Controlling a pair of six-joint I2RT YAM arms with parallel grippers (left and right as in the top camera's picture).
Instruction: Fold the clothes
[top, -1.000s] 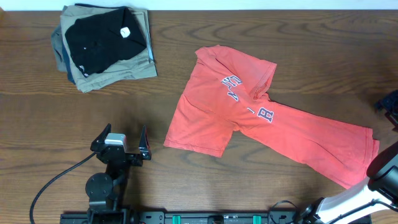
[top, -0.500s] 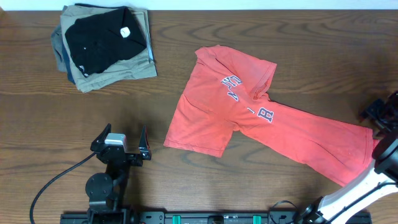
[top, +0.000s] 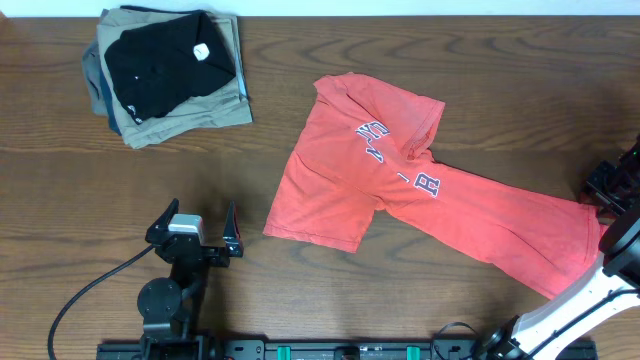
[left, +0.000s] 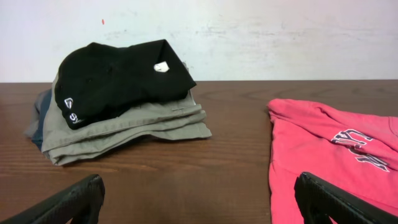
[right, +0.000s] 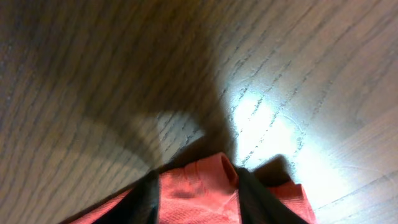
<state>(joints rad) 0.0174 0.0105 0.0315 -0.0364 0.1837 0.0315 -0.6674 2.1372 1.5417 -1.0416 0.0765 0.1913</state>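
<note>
The clothes (top: 440, 205), a red-orange T-shirt with white lettering, lie spread slantwise across the right half of the table, hem toward the lower right. My right gripper (top: 608, 187) is down at the hem's far right corner. In the right wrist view its two dark fingers (right: 144, 194) press on either side of a bunched fold of red fabric (right: 198, 186). My left gripper (top: 196, 222) hovers at the front left, open wide and holding nothing. In its wrist view the shirt's sleeve edge (left: 323, 149) lies just inside its right finger (left: 323, 199).
A stack of folded garments (top: 170, 75), black on top of khaki and blue, sits at the back left and shows again as the stack (left: 118, 106) ahead of the left wrist camera. A black cable (top: 85, 290) trails from the left gripper's wrist.
My right gripper has come in from the table's right edge onto the shirt's hem corner, and its jaws have narrowed around the fabric. The left arm has not moved.
</note>
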